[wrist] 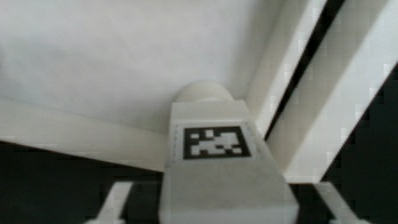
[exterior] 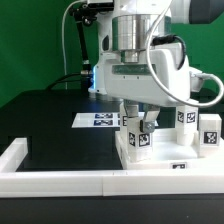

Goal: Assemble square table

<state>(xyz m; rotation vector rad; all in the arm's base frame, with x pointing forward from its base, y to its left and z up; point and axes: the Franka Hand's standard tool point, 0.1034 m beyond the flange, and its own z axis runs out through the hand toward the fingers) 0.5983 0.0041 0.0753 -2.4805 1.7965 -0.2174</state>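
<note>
1. The square slab [exterior: 160, 150] of the table lies at the near edge of the black worktop [exterior: 50, 125], toward the exterior view's right, pushed against the long white rim [exterior: 60, 170] that borders that edge.
2. Two legs [exterior: 210, 130] stand upright at the slab's far right side in the exterior view; whether they are already fixed to it or only standing behind it cannot be told.
3. A third leg [exterior: 138, 135] is upright under the arm, at the slab's left part; a further tagged block shows just beside it, partly hidden.
4. The flat marker board [exterior: 100, 120] lies on the worktop behind the slab.
5. Judged from this, the job is midway: legs are gathered at the slab, but at least one is in hand and not yet seated.
6. The arm reaches straight down over the slab, wrist vertical, body filling the upper middle of the exterior view.
7. The pincer [wrist: 214, 195] is clenched on the leg [wrist: 214, 135]; the wrist view shows the tagged leg between the fingers [wrist: 125, 200], pointing toward the slab's raised edge [wrist: 285, 70].
</note>
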